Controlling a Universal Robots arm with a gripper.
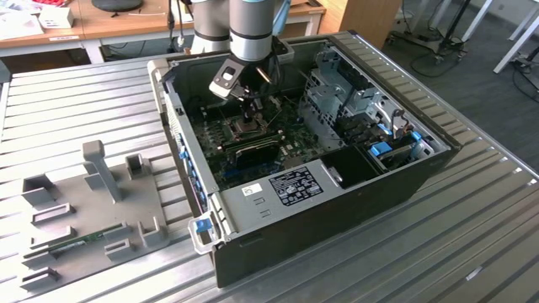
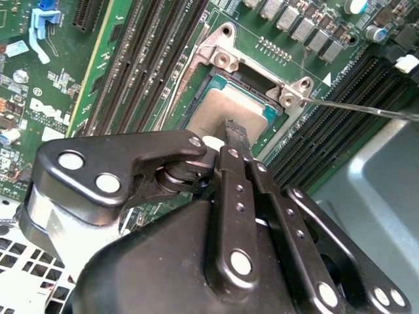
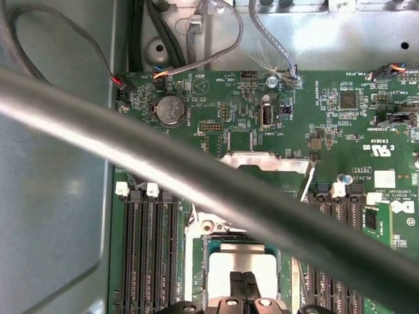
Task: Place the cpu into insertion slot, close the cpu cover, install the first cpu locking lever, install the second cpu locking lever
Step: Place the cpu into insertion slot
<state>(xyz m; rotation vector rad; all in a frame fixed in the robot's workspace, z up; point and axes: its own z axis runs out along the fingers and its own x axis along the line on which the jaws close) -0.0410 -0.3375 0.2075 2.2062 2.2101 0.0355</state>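
Gripper (image 2: 234,129) clenched empty above socketed cpu (image 2: 219,108); thin lever rod (image 2: 366,110) in second wrist view.

Silver-topped cpu (image 2: 219,108) lies flat in the insertion slot (image 2: 252,84), cpu cover (image 3: 265,162) raised.

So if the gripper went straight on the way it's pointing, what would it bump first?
The cpu. The gripper points, jaws together, right at its silver top, with nothing between them. It may already be touching; depth is hard to judge.
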